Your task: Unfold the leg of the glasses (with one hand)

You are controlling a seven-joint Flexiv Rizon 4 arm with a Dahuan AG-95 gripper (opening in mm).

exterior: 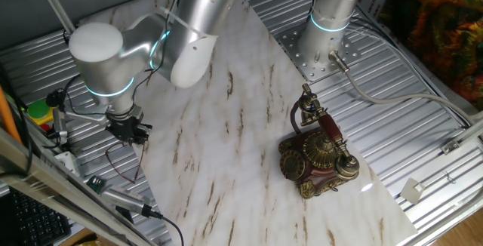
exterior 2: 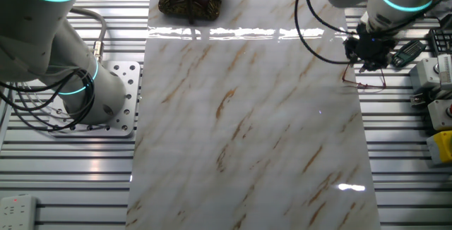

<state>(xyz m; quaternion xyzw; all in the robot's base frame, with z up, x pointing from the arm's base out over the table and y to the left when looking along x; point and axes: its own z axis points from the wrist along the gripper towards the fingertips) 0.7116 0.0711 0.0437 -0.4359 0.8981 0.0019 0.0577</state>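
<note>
While two silver-grey robot arms show in both views, only one carries a visible claw, and each arm wears glowing cyan rings. Going left to right in one fixed view, the working arm [exterior: 113,50] bends down over the left edge of the marble sheet, its black gripper [exterior: 127,129] pointing at the spot where marble meets the ribbed metal table. Right under it lie the glasses [exterior: 124,159] (a single pair, thin reddish-brown wire, hard to make out), straddling that edge. Further right stands one ornate antique telephone [exterior: 317,152], upright on the marble, well apart from the glasses, and behind it the second arm's base [exterior: 328,27] is bolted to a perforated plate.

The other fixed view shows the same gripper [exterior 2: 369,46] at upper right, directly above the glasses [exterior 2: 364,82]. Whether the fingers are spread or closed cannot be told; they are dark and small, and contact with the wire frame is not clear either.

The marble sheet [exterior: 226,148] is white with brown veins, laid over a table [exterior 2: 70,173] of aluminium slats. Cables, a green circuit board [exterior 2: 409,52] and yellow and grey boxes crowd the table's side near the gripper.
</note>
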